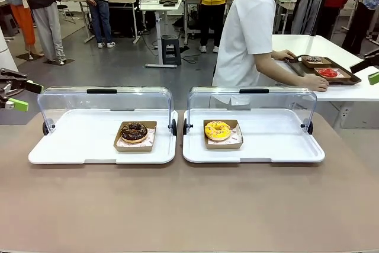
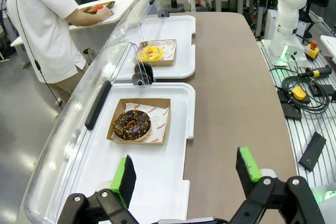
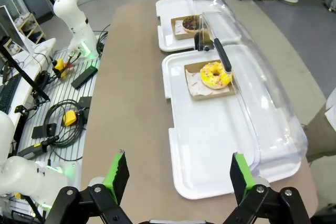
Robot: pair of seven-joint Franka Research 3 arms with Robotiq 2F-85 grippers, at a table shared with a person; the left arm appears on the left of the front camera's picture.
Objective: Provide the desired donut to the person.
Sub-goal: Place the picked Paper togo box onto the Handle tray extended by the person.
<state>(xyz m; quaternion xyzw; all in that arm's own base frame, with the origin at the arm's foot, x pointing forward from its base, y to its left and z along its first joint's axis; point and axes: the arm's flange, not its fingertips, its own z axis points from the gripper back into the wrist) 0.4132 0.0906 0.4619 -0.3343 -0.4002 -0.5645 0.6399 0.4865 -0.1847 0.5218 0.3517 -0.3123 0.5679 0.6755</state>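
Right now both donuts sit about equally near: chocolate donut (image 2: pixel 132 125) at 11 o'clock from your wide, empty left tool (image 2: pixel 186 174); yellow donut (image 3: pixel 216 74) at 1 o'clock from your wide, empty right tool (image 3: pixel 178 174).

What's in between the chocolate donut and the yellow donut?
In the front view, between the chocolate donut and the yellow donut lie bare white tray floor, the two trays' close-set edges and the black lid hinges.

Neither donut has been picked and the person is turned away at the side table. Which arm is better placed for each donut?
Left gripper, open, faces the chocolate donut; right gripper, open, faces the yellow donut. The person shows no choice, so it depends on which they want.
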